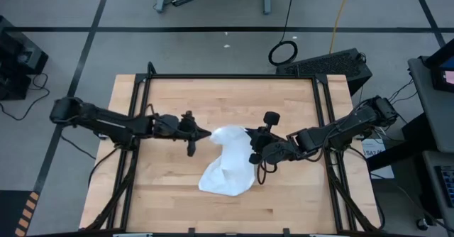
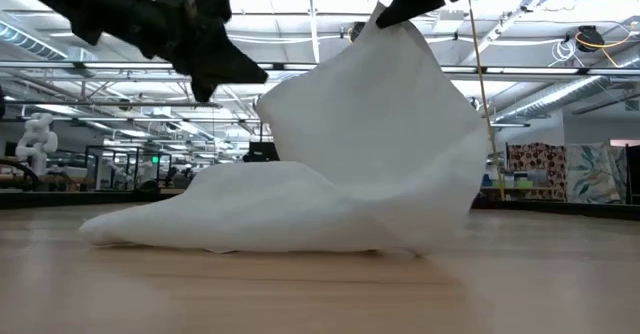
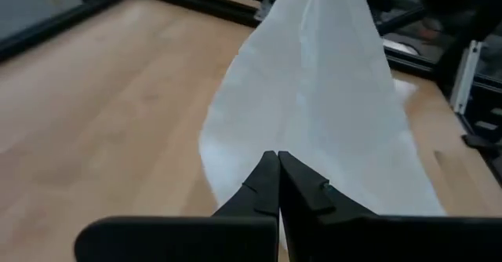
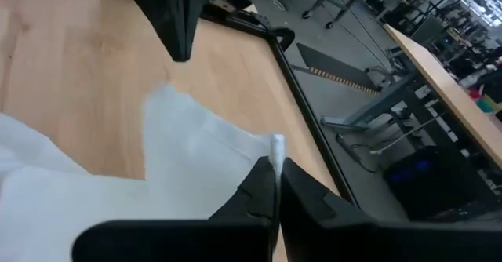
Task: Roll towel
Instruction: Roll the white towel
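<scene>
The white towel lies crumpled at the middle of the wooden table. Its right part is raised into a peak, and its lower part rests on the wood. My right gripper is shut on that peak, with a sliver of cloth showing at its fingertips. My left gripper hangs above the table at the towel's left edge. It is shut, and no cloth shows between its tips. The towel rises just beyond them. My right gripper pinches a raised bit of the towel's edge between its two fingers. It comes from the table's right side, slanting down. The cloth hangs below the hold in a broad sheet, and its lower part lies slack on the table. My left gripper's shut tips stand by the towel's left edge; whether they touch it I cannot tell.
A black frame rail runs round the tabletop. Bare wood lies on the far side and to the left of the towel. The room's floor, cables and desks lie beyond the table's edges.
</scene>
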Tool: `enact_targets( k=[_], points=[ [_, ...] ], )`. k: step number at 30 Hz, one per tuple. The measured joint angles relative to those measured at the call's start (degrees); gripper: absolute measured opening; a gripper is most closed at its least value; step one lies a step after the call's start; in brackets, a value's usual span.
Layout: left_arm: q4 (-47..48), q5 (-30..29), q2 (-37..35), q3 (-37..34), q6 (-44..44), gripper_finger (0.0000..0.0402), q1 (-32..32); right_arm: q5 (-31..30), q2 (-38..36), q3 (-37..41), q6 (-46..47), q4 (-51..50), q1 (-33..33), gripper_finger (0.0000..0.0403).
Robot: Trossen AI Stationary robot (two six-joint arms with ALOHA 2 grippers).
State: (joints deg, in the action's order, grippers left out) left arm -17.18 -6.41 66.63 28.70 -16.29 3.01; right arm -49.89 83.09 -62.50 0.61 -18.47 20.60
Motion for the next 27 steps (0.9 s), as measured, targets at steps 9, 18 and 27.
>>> enact_targets(
  k=[9,18,27],
  points=[
    [6.23,0.65,0.0,-1.75,-10.52,0.0088,0.17,1.23,-0.02,0.01,-1.59,0.12,0.21,0.0],
    [-1.4,0.69,3.1,-4.71,-15.62,0.0184,0.3,16.05,1.48,0.07,-6.24,-2.82,3.17,0.0],
    [-6.42,3.59,8.45,-4.93,-18.12,0.0187,4.2,19.82,2.08,0.04,-4.95,-4.05,6.25,0.0]
  ],
)
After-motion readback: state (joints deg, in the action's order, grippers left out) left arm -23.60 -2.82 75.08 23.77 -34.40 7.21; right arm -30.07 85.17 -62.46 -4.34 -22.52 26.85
